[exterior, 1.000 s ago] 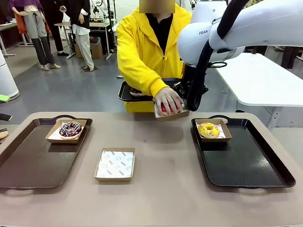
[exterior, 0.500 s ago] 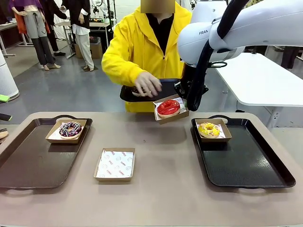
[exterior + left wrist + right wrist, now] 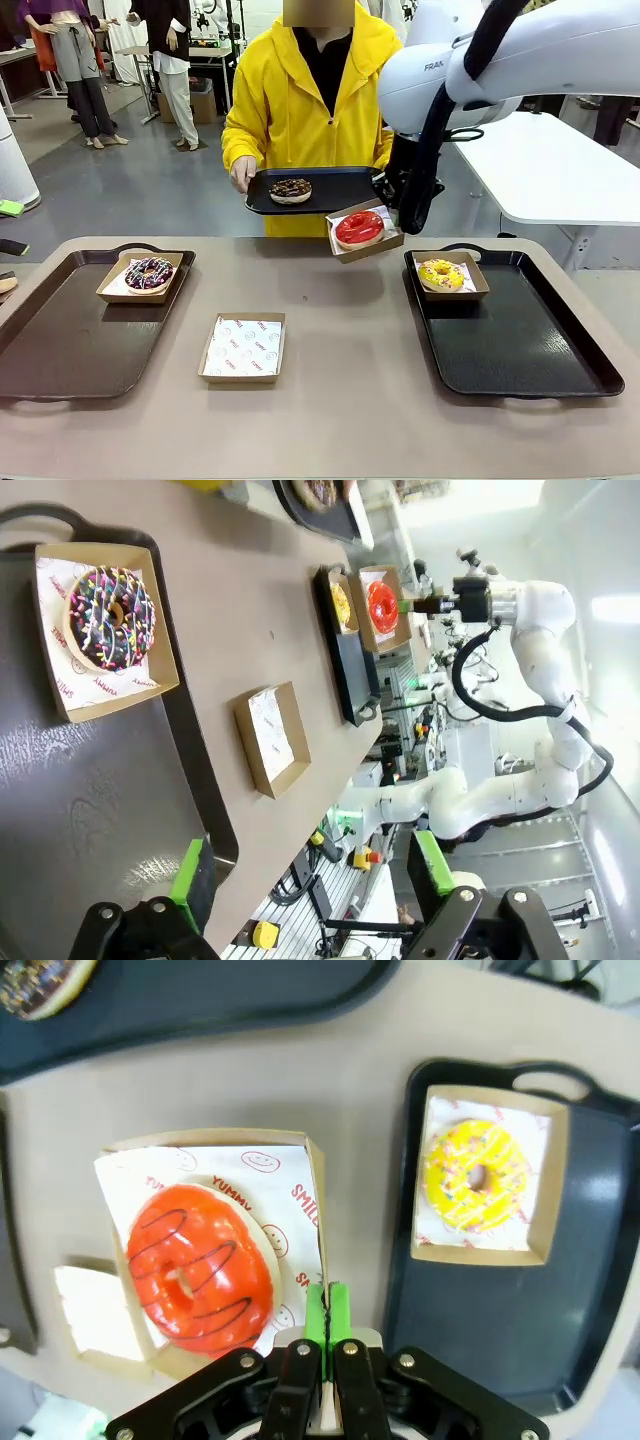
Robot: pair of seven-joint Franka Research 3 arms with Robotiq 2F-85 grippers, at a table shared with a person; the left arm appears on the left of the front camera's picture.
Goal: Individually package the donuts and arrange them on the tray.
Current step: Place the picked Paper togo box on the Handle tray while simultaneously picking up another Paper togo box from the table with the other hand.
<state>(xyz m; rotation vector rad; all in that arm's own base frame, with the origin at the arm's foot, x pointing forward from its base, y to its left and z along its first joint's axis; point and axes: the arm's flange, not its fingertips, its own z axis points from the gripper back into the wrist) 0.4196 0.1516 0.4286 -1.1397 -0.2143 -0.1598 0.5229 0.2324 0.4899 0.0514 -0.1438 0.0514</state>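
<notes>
My right gripper (image 3: 393, 222) hangs above the table's far edge, shut on the right wall of a brown box (image 3: 366, 245) that holds the glossy red donut (image 3: 359, 228). Its green pads (image 3: 317, 1312) pinch that wall (image 3: 318, 1200) beside the red donut (image 3: 200, 1265). The yellow donut (image 3: 441, 273) lies boxed at the far end of the right tray (image 3: 520, 350). On the left tray (image 3: 70, 340) sits the boxed sprinkled donut (image 3: 149, 273). A crumb-topped chocolate donut (image 3: 290, 190) rests on the black tray (image 3: 340, 190) the person holds. My left gripper (image 3: 310, 870) is open above the left tray (image 3: 90, 810).
An empty paper-lined box (image 3: 243, 347) lies on the table between the two trays. The person in a yellow jacket (image 3: 300, 100) stands at the far edge. Most of the right tray's near part (image 3: 510, 360) is bare.
The person's hand has lifted off the red donut and gone back to the held tray, which is raised into full view. My right gripper still holds the box.
</notes>
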